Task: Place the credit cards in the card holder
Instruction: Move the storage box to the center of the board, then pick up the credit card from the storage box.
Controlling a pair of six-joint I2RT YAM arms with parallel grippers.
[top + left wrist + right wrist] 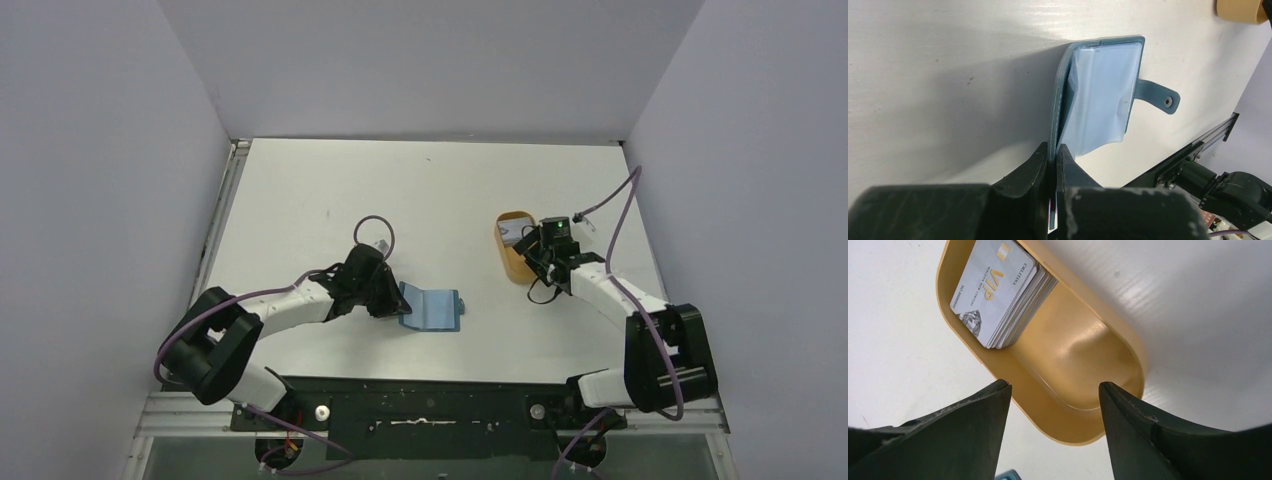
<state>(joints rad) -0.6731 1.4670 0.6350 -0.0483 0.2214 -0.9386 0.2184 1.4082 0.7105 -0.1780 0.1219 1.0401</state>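
The teal-blue card holder (437,309) lies open on the table left of centre. In the left wrist view the card holder (1103,90) shows its clear sleeves and its snap tab. My left gripper (1052,150) is shut on the edge of its raised cover; it also shows in the top view (396,299). A stack of grey-silver credit cards (993,290), the top one marked VIP, leans in the far end of an orange oval tray (1083,360). My right gripper (1054,385) is open and empty just above the tray's near end; it also shows in the top view (532,252).
The orange tray (505,262) stands right of centre, about a hand's width from the card holder. Purple cables loop over both arms. Grey walls close in the table on the left, right and back. A black rail runs along the near edge.
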